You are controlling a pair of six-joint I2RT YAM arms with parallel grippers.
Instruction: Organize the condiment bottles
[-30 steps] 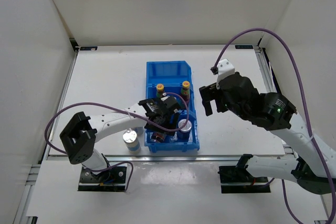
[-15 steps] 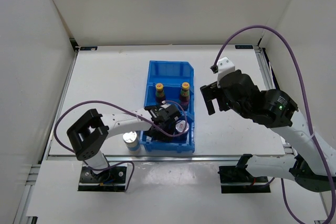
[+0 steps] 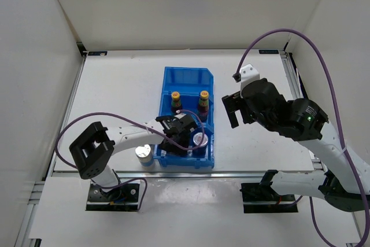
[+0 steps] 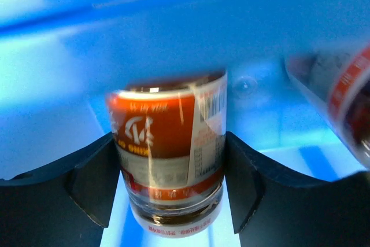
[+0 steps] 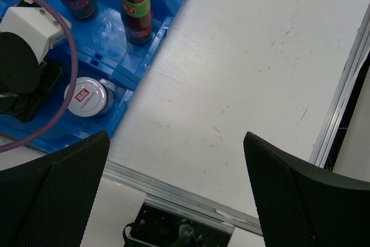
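The left fingers (image 4: 87, 186) sit one on each side of a red shaker (image 4: 167, 143). They are partly open, just as wide as the shaker, and both look to touch its glass. So they seem to have hold of it. The picture is blurry, though, and I cannot tell if it is lifted off the floor of the bin (image 4: 173, 39). The right fingers (image 5: 58, 201) are wide open with nothing between them. They hang over the table (image 5: 243, 73), and the bin is off to their left.

I think the job is more than half done. A slim bottle (image 3: 176, 100) and a second slim bottle (image 3: 203, 99) stand side by side in the bin, just past the left fingers. A marked shaker (image 3: 200, 139) stands in the bin, just right of those fingers. A plain shaker (image 3: 144, 154) stands out on the table, left of them and beside the bin wall. That one probably has to go in next. I can find only three shakers.

Only the left wrist view shows the red shaker and the grip; from above, the arm hides both. Only the top view shows the plain shaker. The right wrist view shows the red mark on the cap best.
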